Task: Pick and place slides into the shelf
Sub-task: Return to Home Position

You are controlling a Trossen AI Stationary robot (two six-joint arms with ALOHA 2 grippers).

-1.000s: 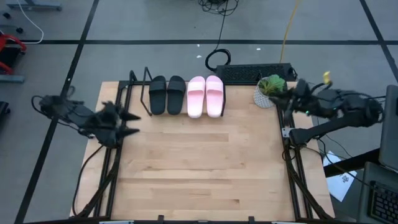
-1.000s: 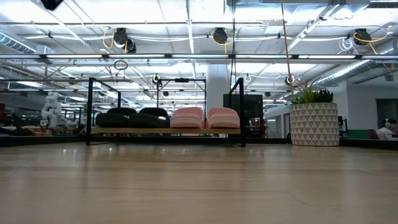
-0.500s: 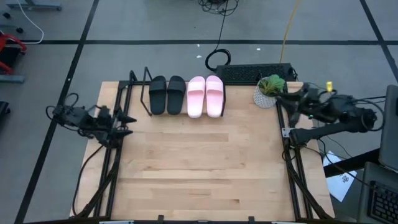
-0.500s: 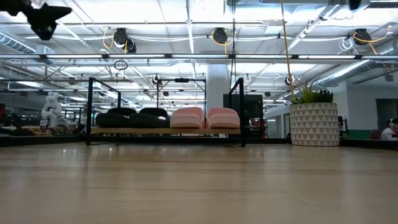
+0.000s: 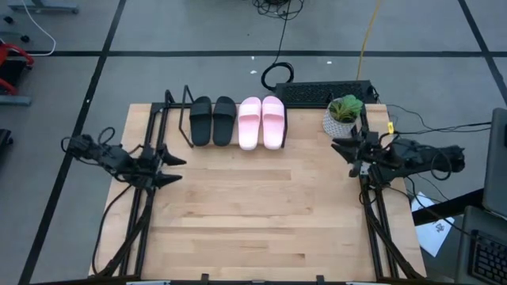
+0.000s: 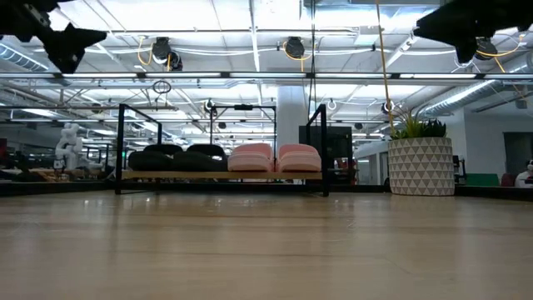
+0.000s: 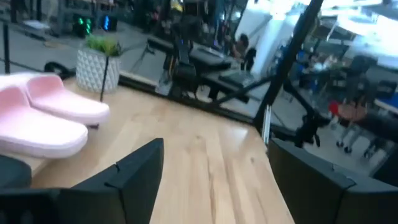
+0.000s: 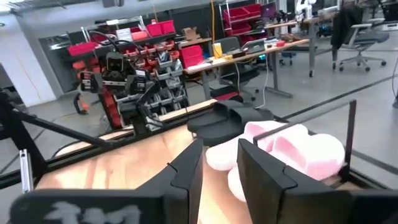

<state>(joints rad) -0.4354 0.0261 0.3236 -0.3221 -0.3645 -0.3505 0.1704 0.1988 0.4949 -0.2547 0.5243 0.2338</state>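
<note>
On wire-framed wooden shelf (image 6: 216, 176), matte black slides (image 5: 212, 120), pale pink slides (image 5: 262, 122)

No readable text is coming through anywhere. White marks are showing on the dark housing behind the right gripper (image 8: 221, 163), but they're too blurred to make out. A sheet of paper (image 5: 438, 231) is lying off the right side of the table (image 5: 253, 222), and its print is too small to read. Pale tags are sitting by the red bins (image 8: 158, 28) in the room beyond; no letters are resolving there either.
</note>
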